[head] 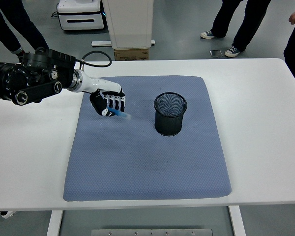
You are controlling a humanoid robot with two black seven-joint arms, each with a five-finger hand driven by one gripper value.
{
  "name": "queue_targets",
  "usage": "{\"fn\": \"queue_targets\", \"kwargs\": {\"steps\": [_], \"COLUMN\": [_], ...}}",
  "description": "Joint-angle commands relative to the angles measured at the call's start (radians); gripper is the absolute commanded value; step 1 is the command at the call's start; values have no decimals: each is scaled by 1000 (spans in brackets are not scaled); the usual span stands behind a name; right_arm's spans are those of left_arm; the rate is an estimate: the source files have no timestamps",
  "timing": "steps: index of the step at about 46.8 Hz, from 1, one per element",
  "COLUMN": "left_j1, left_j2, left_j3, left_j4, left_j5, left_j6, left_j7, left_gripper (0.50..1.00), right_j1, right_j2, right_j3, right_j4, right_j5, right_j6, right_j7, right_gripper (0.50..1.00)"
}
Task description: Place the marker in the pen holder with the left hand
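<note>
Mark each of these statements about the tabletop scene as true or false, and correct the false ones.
1. The left hand grips a blue marker. True.
2. The marker is already inside the pen holder. False: it is in the hand, to the left of the holder.
3. The pen holder stands upright on the blue mat. True.
4. The pen holder is solid white plastic. False: it is black mesh.
5. The right hand reaches over the mat. False: no right arm is in view.
</note>
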Motion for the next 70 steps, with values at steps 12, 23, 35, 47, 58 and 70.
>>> {"fn": "queue_targets", "kwargs": {"steps": [12,23,35,47,58,70], "left_j1": [-21,-34,-31,-28,-8,32], "left_j2": [-9,-46,-78,-111,-137,-140], "left_j3": [-64,-89,-153,-196,-236,-262], "left_j4": [9,7,7,9,7,7], "left_j5": [-70,-171,-211,-265,-340,-478], "left_j6": [-3,-5,-3,0,14,47], "left_j7": [0,2,2,2,0,-28], "left_gripper": [500,500,500,500,500,500], "right_j1": [0,0,0,0,0,0], "right_j2": [0,0,0,0,0,0], "right_j3": [0,0,1,1,1,0], "right_j4": [0,0,0,0,0,0], "right_j5": [0,0,0,0,0,0], "right_j6": [0,0,0,0,0,0], "right_j7": [0,0,0,0,0,0], "right_gripper": [1000,1000,1000,1000,1000,1000]}}
